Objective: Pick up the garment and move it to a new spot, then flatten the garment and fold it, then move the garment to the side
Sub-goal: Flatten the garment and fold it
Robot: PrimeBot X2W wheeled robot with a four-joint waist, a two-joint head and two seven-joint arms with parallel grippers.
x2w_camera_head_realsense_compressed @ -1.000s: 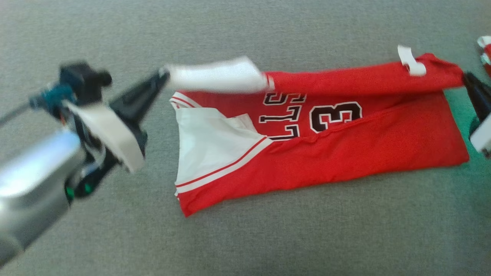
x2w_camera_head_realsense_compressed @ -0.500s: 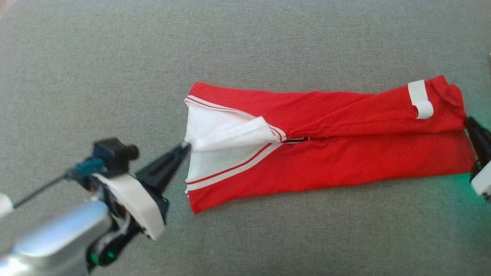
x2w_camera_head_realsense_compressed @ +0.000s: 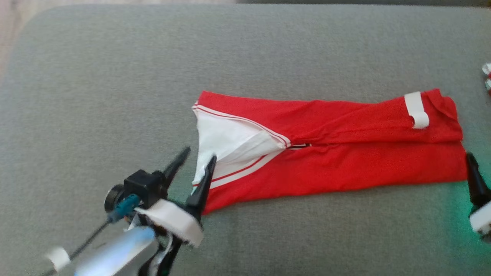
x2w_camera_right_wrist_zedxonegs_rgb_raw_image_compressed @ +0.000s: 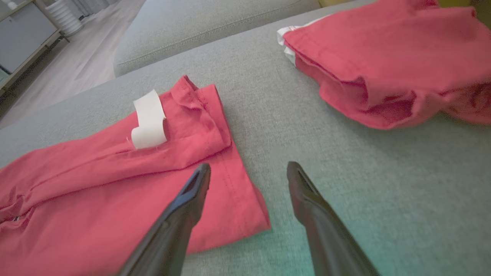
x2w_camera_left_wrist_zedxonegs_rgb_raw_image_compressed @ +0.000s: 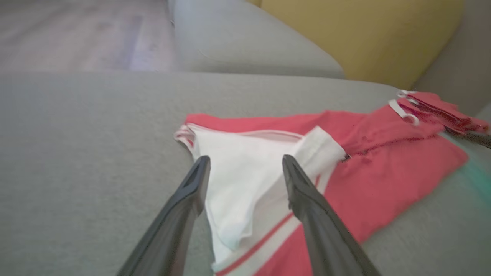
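From the head camera I see the garment [x2w_camera_head_realsense_compressed: 345,161], a red jersey folded into a long band. It lies flat across the grey sofa cushion [x2w_camera_head_realsense_compressed: 115,76], with its white-trimmed end to the left and a white tag [x2w_camera_head_realsense_compressed: 416,111] near its right end. My left gripper [x2w_camera_head_realsense_compressed: 200,153] sits at that white end, jaws spread wide with nothing held. One fingertip overlaps the white edge, but I cannot tell whether it touches. At the right edge, one dark finger [x2w_camera_head_realsense_compressed: 475,179] stands just off the garment's right end.

On the left wrist camera, both fingers stand well apart. The white panel lies on the cushion beyond them, not gripped. A yellow cushion [x2w_camera_left_wrist_zedxonegs_rgb_raw_image_compressed: 360,34] stands behind.

On the right wrist camera, the right gripper [x2w_camera_right_wrist_zedxonegs_rgb_raw_image_compressed: 248,167] has its jaws spread wide and empty. One finger is over the garment's corner and the other over bare cushion. A second red garment [x2w_camera_right_wrist_zedxonegs_rgb_raw_image_compressed: 383,69] lies apart, further along the cushion.
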